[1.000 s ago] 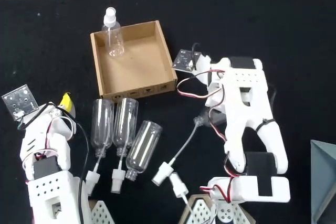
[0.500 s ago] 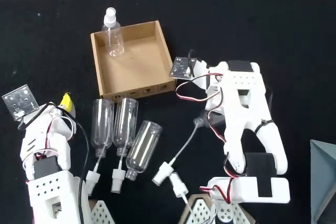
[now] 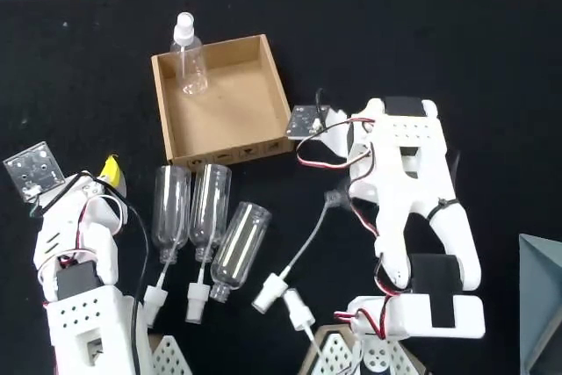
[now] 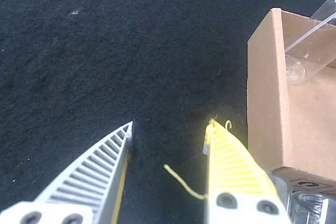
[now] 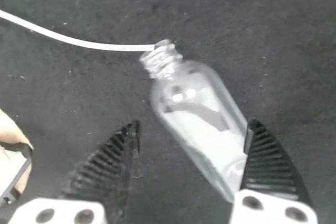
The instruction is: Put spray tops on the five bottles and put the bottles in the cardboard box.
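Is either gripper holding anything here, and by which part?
Nothing is held: left gripper open over black cloth, right gripper open around an uncapped bottle.

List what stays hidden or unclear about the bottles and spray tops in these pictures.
1. Fifth bottle: in the high view its body is hidden under the right arm.
2. Two leftmost lying bottles: high view, too small to tell whether their spray tops are screwed on.
3. Boxed bottle in the cardboard box: left wrist view, its top end cut off by the picture's edge.
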Tool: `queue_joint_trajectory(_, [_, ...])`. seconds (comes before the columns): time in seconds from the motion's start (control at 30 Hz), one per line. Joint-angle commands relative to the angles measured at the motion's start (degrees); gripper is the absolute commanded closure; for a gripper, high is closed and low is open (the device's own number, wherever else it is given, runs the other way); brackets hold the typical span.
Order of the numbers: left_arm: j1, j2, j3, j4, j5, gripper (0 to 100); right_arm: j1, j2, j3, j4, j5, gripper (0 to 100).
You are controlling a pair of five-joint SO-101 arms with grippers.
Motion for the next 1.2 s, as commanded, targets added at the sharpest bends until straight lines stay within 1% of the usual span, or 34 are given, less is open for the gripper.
queue_joint_trajectory(0.0, [-0.3,-0.7,-0.8,-1.2,-0.5,79,-1.1,-3.2,-3.6,1.1,3.0,72.3])
queue_joint_trajectory(0.2, [-0.3,-0.7,-0.8,-1.2,-0.5,79,-0.9,-3.1,-0.1,-1.2,6.5,72.3])
queue_joint_trajectory(0.6, [-0.3,-0.7,-0.8,-1.2,-0.5,79,-1.0,-3.1,9.6,-13.6,6.7,72.3])
queue_joint_trajectory(1.07, [-0.3,-0.7,-0.8,-1.2,-0.5,79,-0.8,-3.1,10.9,-14.2,6.2,72.3])
queue_joint_trajectory(1.17, [-0.3,-0.7,-0.8,-1.2,-0.5,79,-0.9,-3.1,12.1,-14.2,3.6,72.3])
